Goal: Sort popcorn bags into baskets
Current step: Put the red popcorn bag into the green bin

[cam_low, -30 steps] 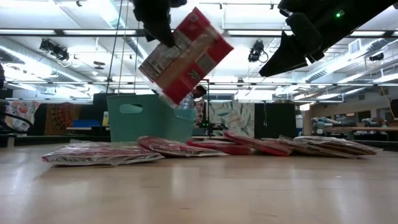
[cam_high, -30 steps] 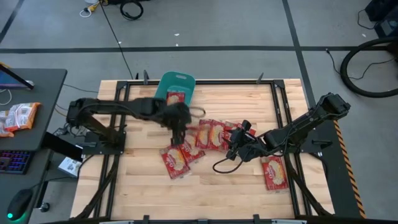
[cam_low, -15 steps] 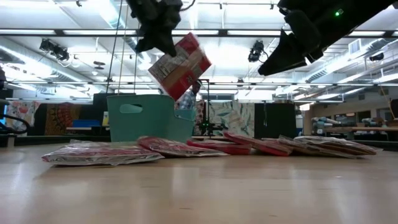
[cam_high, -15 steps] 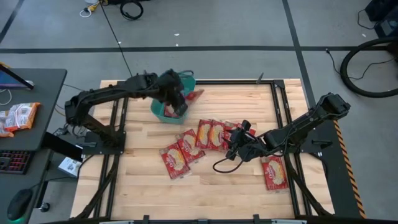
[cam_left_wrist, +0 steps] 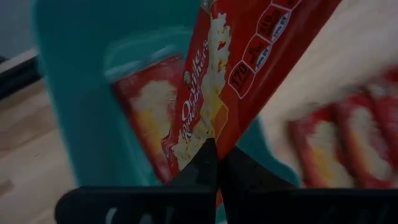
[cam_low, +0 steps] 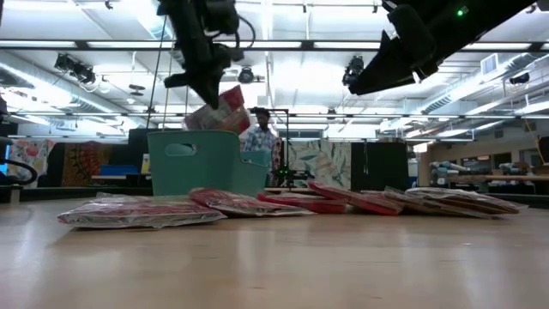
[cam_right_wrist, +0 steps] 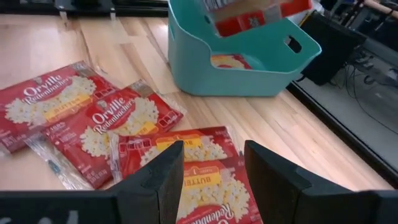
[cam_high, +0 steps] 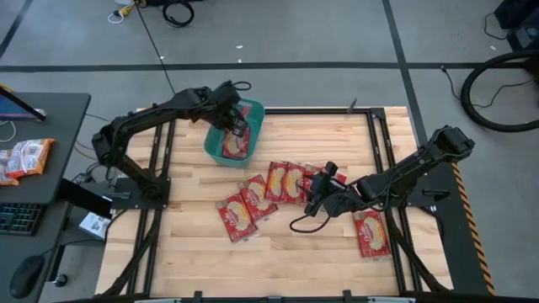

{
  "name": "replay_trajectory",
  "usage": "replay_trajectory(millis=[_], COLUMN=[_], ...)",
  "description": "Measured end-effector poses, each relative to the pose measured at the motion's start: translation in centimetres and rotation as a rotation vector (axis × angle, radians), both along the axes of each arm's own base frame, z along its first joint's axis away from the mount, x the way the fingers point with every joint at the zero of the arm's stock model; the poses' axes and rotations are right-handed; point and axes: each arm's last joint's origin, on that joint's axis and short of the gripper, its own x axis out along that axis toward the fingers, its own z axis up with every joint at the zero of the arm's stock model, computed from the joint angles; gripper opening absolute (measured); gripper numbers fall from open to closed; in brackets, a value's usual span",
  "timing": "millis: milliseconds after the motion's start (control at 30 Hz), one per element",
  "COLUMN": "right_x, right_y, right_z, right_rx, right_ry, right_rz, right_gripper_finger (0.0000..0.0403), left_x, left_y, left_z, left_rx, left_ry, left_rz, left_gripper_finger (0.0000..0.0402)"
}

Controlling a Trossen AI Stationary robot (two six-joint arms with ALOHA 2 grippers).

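Observation:
A teal basket (cam_high: 214, 145) stands at the table's far left, with one popcorn bag (cam_left_wrist: 146, 106) lying flat inside it. My left gripper (cam_high: 238, 124) is above the basket, shut on another red popcorn bag (cam_left_wrist: 249, 68), which also shows in the low view (cam_low: 219, 116). My right gripper (cam_right_wrist: 208, 180) hovers open over the bags in the middle of the table. Several more bags (cam_high: 286, 181) lie flat on the wood, and one bag (cam_high: 371, 233) lies apart at the right. My left gripper pinches the bag between its two fingers at an edge near one end (cam_left_wrist: 208, 134). The fingers slant down from above. The bag hangs tilted below them, lifted clear, with its lower part behind the basket's rim (cam_low: 214, 131) in the low view.
A black cable (cam_high: 303, 223) loops out from my right gripper. Orange-and-white packets (cam_high: 25, 158) lie on the side desk at the left. A person (cam_low: 260, 137) stands beyond the table's far edge. Bare wood lies along the near edge.
My left gripper has swung from the middle of the table toward the far left edge, rolling as it went, and now stands over the basket. The bag went with it, lifted clear and turning, and now hangs lower, at the basket's rim.

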Motion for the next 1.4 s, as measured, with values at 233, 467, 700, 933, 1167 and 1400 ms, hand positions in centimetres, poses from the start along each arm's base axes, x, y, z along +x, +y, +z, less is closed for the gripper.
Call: replay_trajectory(millis=[233, 467, 700, 933, 1167, 1400], right_x=[0.0, -1.1, -1.7, -2.6, -3.4, -4.1], right_y=[0.5, 0.9, 1.9, 3.5, 4.8, 5.9], right_z=[-0.3, -2.1, -2.6, -2.9, -3.0, -3.0], right_rx=[0.082, 0.096, 0.128, 0.129, 0.139, 0.144], right_ry=[0.020, 0.054, 0.067, 0.065, 0.045, 0.044], right_rz=[0.114, 0.156, 0.227, 0.298, 0.358, 0.402], right_gripper_finger=[0.0174, 0.0174, 0.0174, 0.0174, 0.0174, 0.0174], left_x=[1.0, 1.2, 1.2, 1.3, 1.3, 2.0], left_y=[1.3, 2.2, 2.8, 2.9, 3.0, 2.8], left_z=[-2.5, -4.9, -6.1, -6.6, -6.6, -5.8], left_rx=[0.000, -0.067, -0.110, -0.109, -0.106, -0.103], left_ry=[0.106, 0.205, 0.240, 0.250, 0.235, 0.194], left_rz=[0.044, 0.095, 0.173, 0.257, 0.333, 0.287], left_gripper_finger=[0.0009, 0.0009, 0.0009, 0.0014, 0.0047, 0.0104])
